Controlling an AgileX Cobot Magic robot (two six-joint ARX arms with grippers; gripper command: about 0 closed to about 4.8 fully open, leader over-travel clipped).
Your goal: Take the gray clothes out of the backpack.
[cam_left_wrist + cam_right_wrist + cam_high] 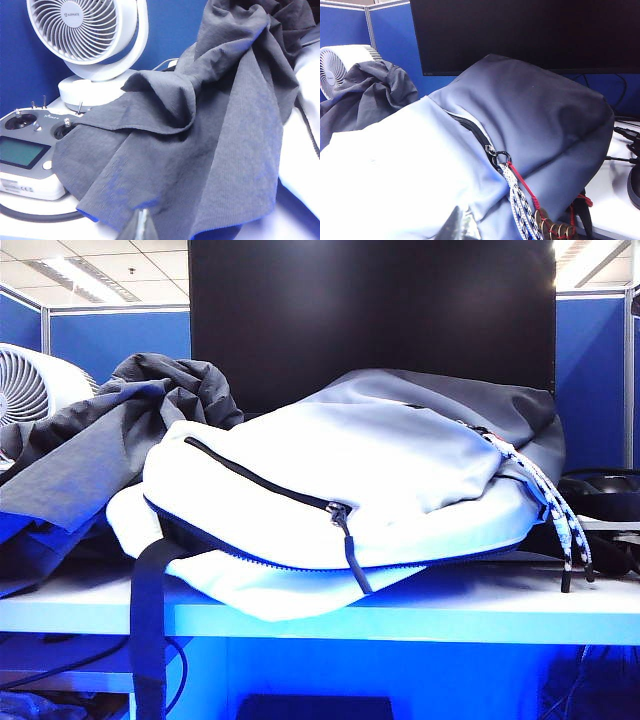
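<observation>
Exterior view has the gray clothes [95, 445] heaped on the surface just left of the backpack [330, 485], looking basically out already, though I can't tell if a tail end is caught under it. Left pincer [140, 227] is closed on nothing, hanging right by the fabric's hem; right pincer [459, 227] is closed and empty over the pack. Risk I see: the cloth drapes over the remote controller [25, 155] beside the fan [87, 35], so any tug could drag that off.
</observation>
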